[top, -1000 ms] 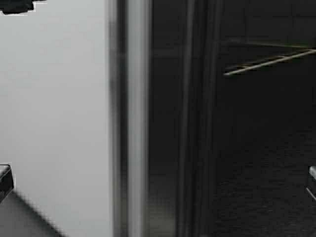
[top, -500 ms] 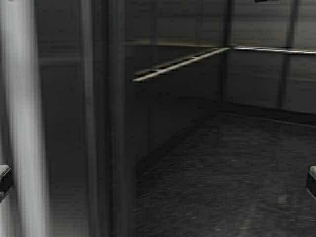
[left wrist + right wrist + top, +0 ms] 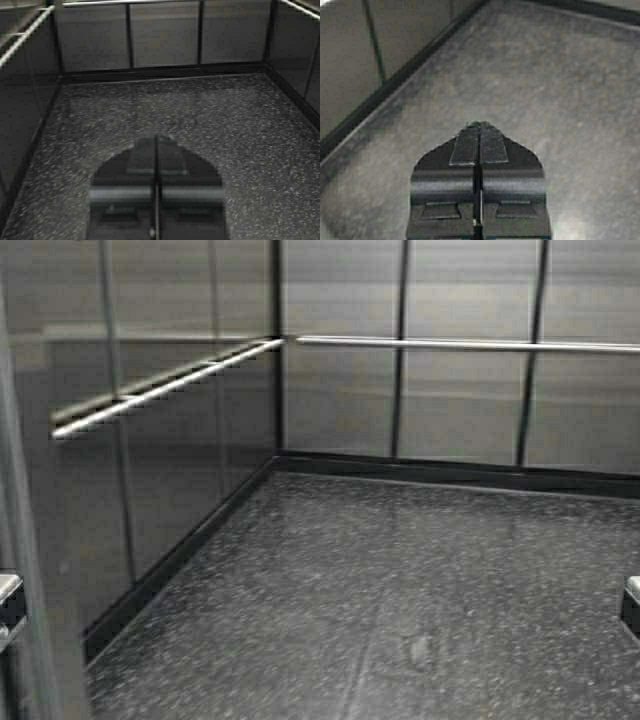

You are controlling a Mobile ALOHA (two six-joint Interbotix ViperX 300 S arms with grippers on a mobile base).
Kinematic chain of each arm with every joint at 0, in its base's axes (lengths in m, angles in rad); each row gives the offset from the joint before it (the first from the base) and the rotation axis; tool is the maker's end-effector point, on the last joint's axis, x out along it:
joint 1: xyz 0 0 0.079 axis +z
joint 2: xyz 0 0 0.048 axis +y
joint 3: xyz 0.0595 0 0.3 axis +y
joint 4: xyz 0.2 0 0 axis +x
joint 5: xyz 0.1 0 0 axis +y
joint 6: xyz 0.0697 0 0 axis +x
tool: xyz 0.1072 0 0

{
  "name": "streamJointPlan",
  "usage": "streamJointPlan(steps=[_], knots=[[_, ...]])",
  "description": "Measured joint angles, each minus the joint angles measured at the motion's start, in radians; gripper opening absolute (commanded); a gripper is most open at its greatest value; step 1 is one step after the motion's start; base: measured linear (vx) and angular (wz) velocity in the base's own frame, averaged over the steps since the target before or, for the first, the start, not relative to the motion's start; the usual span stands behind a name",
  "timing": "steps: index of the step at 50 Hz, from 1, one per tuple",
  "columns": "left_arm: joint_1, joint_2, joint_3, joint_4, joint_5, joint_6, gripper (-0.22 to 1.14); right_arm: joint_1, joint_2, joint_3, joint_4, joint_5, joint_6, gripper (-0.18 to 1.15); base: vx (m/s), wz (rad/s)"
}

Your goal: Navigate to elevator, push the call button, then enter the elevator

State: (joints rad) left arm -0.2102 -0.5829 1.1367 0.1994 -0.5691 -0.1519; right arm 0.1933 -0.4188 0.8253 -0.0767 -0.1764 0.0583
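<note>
Ahead of both arms, the elevator (image 3: 330,390) interior fills view: panelled walls, handrail (image 3: 440,343), speckled floor (image 3: 400,600). Doors and call button out of frame. Left claw (image 3: 156,150) and right claw (image 3: 479,137) closed, empty.

We are seeing only slivers of both arms at the high view's lower corners, left (image 3: 8,605) and right (image 3: 632,605), the rest being cut off. The elevator (image 3: 340,380) doors and ceiling are lying outside every view.
</note>
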Motion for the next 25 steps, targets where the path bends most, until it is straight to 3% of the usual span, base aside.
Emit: streamJointPlan(steps=[25], knots=[[0.002, 0.035, -0.003, 0.0, 0.0, 0.002, 0.03, 0.011, 0.02, 0.009, 0.0, -0.011, 0.0, 0.06, 0.45, -0.16]])
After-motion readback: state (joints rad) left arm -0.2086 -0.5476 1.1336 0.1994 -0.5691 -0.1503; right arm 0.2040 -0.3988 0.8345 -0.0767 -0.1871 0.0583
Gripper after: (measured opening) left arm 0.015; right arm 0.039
